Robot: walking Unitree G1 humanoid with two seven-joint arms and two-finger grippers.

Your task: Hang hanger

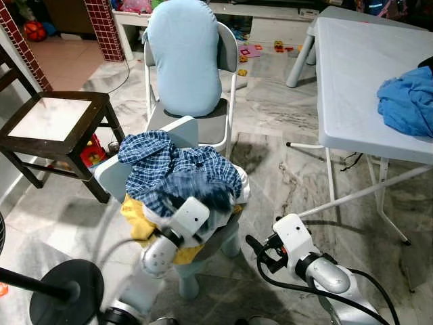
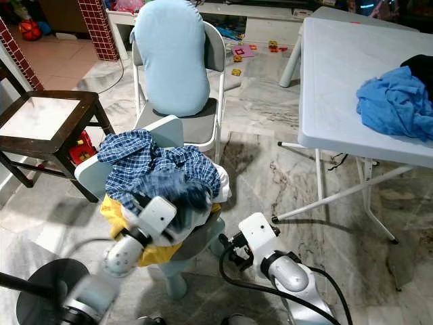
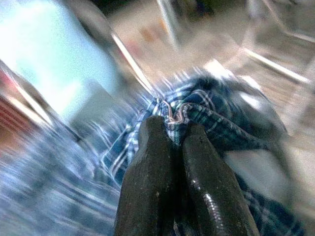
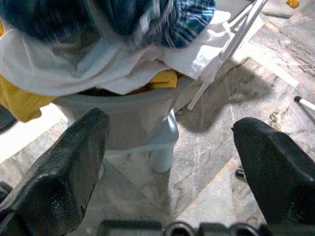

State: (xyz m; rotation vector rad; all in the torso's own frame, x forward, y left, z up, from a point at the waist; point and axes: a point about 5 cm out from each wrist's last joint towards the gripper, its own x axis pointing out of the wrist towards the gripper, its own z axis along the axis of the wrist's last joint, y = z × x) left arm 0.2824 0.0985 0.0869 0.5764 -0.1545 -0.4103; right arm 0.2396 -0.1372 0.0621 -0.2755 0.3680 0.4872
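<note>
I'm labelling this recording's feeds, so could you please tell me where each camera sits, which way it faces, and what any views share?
Left eye view: on the head, looking forward and down at the plaid shirt piled on a small chair; both silver arms show.
Right eye view: the head's other eye, same scene.
Left wrist view: along the left end effector, shut on plaid shirt.
Right wrist view: along the open right end effector toward the chair's base and marble floor.
All views share the shirt.

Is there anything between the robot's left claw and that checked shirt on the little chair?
Nothing visible. The left gripper is already pinched shut on a fold of the plaid shirt, heaped over the small chair. The right gripper hangs open beside the chair.
</note>
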